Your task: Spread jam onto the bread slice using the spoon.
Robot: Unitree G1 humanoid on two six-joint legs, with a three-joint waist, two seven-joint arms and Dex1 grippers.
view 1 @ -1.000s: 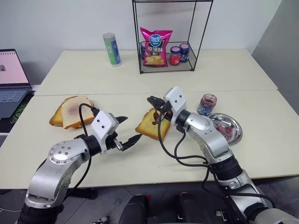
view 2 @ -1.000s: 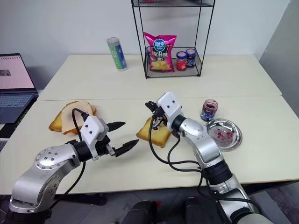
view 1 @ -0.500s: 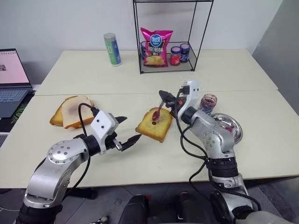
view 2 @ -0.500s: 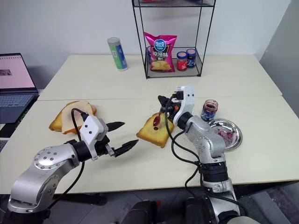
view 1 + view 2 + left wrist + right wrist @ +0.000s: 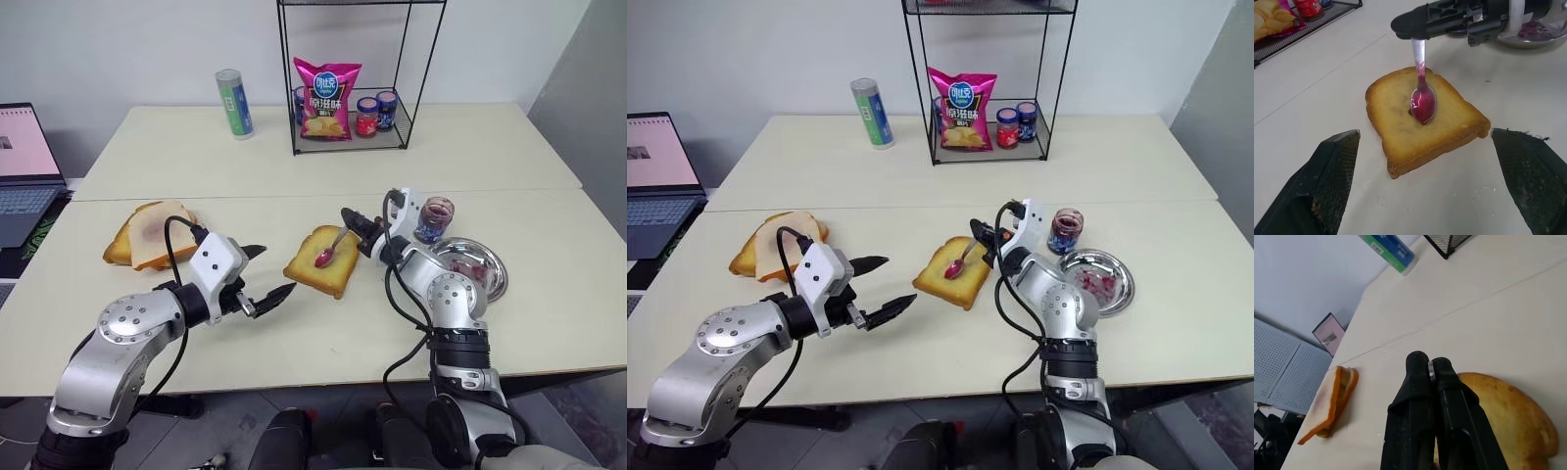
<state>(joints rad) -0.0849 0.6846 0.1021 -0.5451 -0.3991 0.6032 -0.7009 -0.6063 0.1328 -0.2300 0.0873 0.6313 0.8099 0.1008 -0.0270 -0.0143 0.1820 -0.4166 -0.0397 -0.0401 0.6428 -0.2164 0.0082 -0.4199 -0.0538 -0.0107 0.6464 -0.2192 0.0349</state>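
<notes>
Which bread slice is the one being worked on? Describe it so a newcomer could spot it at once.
On the near table, find the golden toasted bread slice lying alone in the middle, under the spoon held by the right gripper. Unlike the paler stacked slices toward the laptop, it is thick, single and brown-crusted.

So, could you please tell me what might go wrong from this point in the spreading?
1. The bread slice lies loose, with the open left hand short of it, so a sweep of the spoon could push it along.
2. The right hand pinches only the handle's end; the spoon may twist, smearing jam unevenly.
</notes>
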